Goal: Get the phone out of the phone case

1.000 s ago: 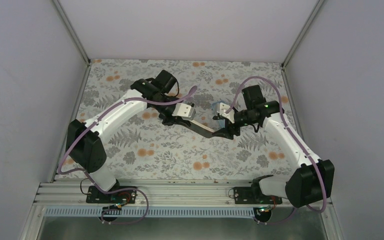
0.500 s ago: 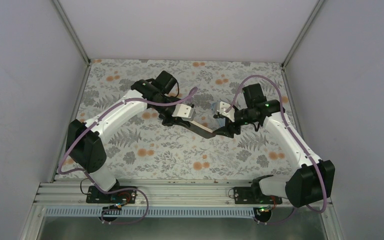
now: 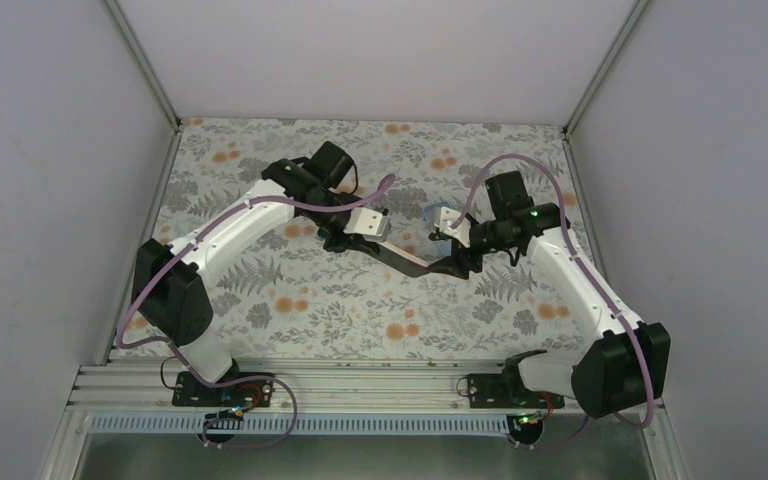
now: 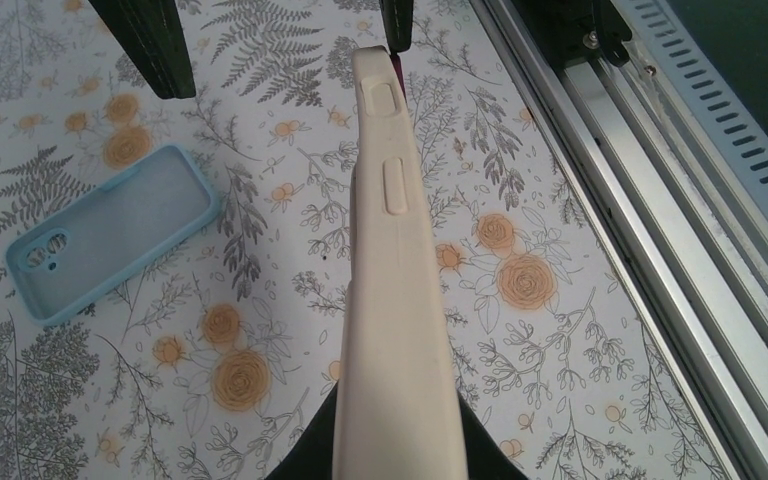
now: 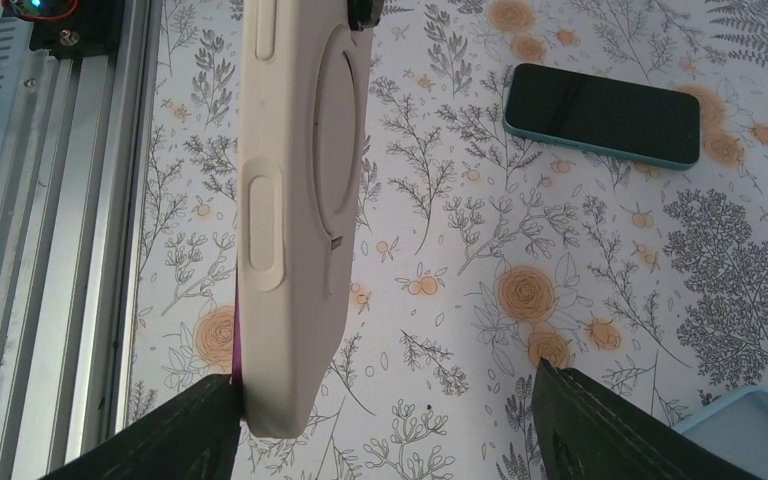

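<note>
- Phone case (image 4: 390, 300): cream, held clear of the table (image 4: 580, 330) between the two arms, edge-on to the left wrist camera with its side buttons showing. Lifting it presumably leaves both faces free to work on
- Phone (image 3: 403, 257): seated in the case and seen from above as a dark face turned upward. A thin magenta strip along the case edge in the wrist views is probably its rim. Extraction is not yet done
- Left gripper (image 3: 382, 246): clenched on one end of the case, a dark pad on each flat side. It is judged to be the anchor, so the case cannot swing while the other arm takes hold
- Right gripper (image 5: 395, 425): spread wide and grasping nothing. One finger (image 5: 175, 435) lies against the far end of the case and the other stands well apart. This placement suggests a pinch at the corner, not a push or pry
- Blue case (image 4: 110, 232): empty, open side up on the table, apart from the held case
- Second phone (image 5: 600, 115): dark screen, teal rim, flat on the table, well apart from the held case
- Aluminium rail (image 4: 650, 170): runs along the near table edge
- Next move, judged: the right gripper must close on the far end of the case before the left gripper lets go. A slip could drop the phone
</note>
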Robot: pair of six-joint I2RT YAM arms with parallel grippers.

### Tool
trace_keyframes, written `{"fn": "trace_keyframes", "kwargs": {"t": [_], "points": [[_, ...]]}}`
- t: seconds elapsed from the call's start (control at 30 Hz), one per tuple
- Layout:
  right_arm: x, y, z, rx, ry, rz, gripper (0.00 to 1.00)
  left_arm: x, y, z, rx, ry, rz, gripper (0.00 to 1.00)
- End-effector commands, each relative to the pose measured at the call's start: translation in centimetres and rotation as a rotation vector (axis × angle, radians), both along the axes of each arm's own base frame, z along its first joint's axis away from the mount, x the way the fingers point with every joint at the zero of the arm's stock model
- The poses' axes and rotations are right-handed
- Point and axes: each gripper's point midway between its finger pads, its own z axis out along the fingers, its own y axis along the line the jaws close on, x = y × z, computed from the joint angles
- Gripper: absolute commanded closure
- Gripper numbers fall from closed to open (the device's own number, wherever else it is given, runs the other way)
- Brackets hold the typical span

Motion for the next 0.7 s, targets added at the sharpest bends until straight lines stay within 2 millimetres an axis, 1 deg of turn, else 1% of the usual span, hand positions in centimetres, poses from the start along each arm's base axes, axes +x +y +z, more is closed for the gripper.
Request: {"fn": "trace_keyframes", "kwargs": {"t": [0.0, 0.13, 0.23, 0.33, 0.4, 0.5, 0.67], "points": [[-0.4, 0.0, 0.1, 0.011, 0.001, -0.006, 0.25, -0.4, -0.8, 3.5, -0.1, -0.036, -0.031, 0.98], [-0.1, 0.0, 0.1, 0.008, -0.013, -0.016, 0.27, -0.5, -0.7, 3.8, -0.109, -0.034, -0.029, 0.98], [0.5, -0.1, -0.3, 0.0, -0.021, -0.034, 0.3, -0.9, -0.8, 4.3, -0.121, -0.027, -0.04, 0.98], [1.5, -0.3, -0.7, -0.01, -0.054, -0.076, 0.34, -1.4, -0.9, 4.9, -0.143, -0.003, -0.057, 0.98], [2.3, -0.5, -0.8, -0.022, -0.093, -0.111, 0.34, -1.8, -1.0, 5.1, -0.157, 0.015, -0.07, 0.98], [3.2, -0.6, -0.6, -0.02, -0.136, -0.145, 0.35, -2.4, -1.4, 5.8, -0.187, 0.043, -0.095, 0.98], [4.7, -0.4, 0.2, -0.008, -0.21, -0.19, 0.36, -3.4, -1.9, 6.9, -0.242, 0.125, -0.146, 0.98]]}}
